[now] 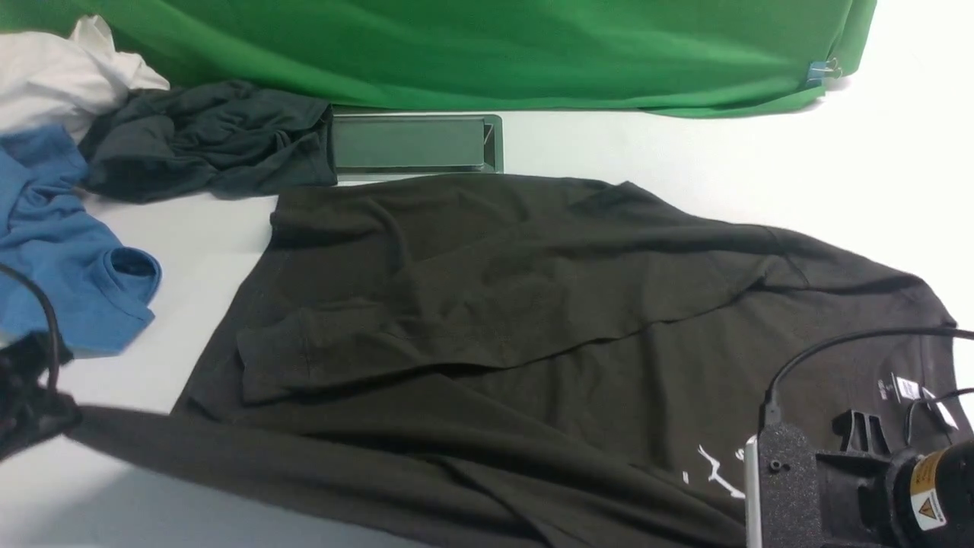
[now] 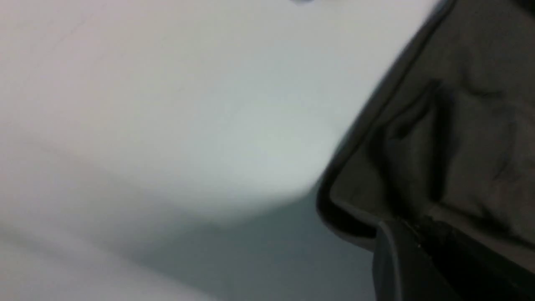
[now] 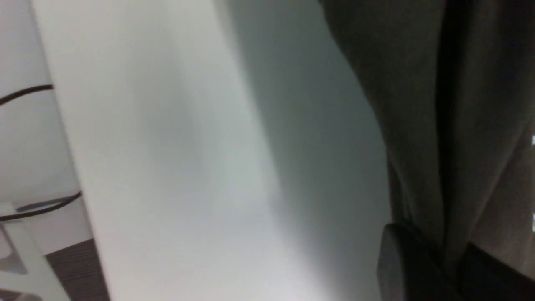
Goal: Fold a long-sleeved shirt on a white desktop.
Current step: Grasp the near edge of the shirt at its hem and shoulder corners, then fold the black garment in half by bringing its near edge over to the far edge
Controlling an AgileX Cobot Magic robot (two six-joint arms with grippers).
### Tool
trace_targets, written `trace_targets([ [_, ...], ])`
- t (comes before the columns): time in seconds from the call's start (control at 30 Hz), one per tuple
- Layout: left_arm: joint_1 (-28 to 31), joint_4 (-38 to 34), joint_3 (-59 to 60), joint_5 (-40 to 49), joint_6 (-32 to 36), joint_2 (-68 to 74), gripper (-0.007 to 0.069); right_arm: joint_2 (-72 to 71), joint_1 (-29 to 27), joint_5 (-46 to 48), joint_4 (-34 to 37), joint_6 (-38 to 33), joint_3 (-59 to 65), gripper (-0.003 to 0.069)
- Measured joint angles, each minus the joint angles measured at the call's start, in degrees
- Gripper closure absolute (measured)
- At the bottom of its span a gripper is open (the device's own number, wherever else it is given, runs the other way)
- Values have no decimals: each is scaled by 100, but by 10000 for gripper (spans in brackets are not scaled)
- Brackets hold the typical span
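The black long-sleeved shirt [image 1: 533,304] lies spread on the white desktop [image 1: 685,144], collar and white neck label to the right. One sleeve is folded across the body. The other sleeve [image 1: 228,449] stretches left along the front to my left gripper [image 1: 38,415]. In the left wrist view my left gripper [image 2: 413,228] is shut on the sleeve's cuff [image 2: 439,146]. My right gripper [image 3: 447,246] is shut on a fold of the shirt [image 3: 409,104] near the white chest print [image 1: 715,468]. Its jaws are below the bottom edge of the front view.
A dark grey-teal garment [image 1: 213,141], a blue shirt [image 1: 68,251] and a white cloth [image 1: 61,76] lie heaped at the back left. A grey metal-framed hatch [image 1: 415,143] sits before the green backdrop [image 1: 494,46]. The right wrist view shows the desktop's edge [image 3: 62,167] with floor beyond.
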Motion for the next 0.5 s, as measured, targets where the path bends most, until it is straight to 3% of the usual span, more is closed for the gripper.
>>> trace_targets([
  [0.2, 0, -357, 25, -212, 204, 40, 586, 11, -7, 121, -1, 86, -242, 603],
  [0.4, -41, -2204, -497, -287, 1742, 818, 586, 370, -468, 547, -1, 239, -1065, 603],
  [0.5, -322, -2577, -928, -350, 2142, 1366, 586, 729, -816, 586, -6, 257, -1480, 603],
])
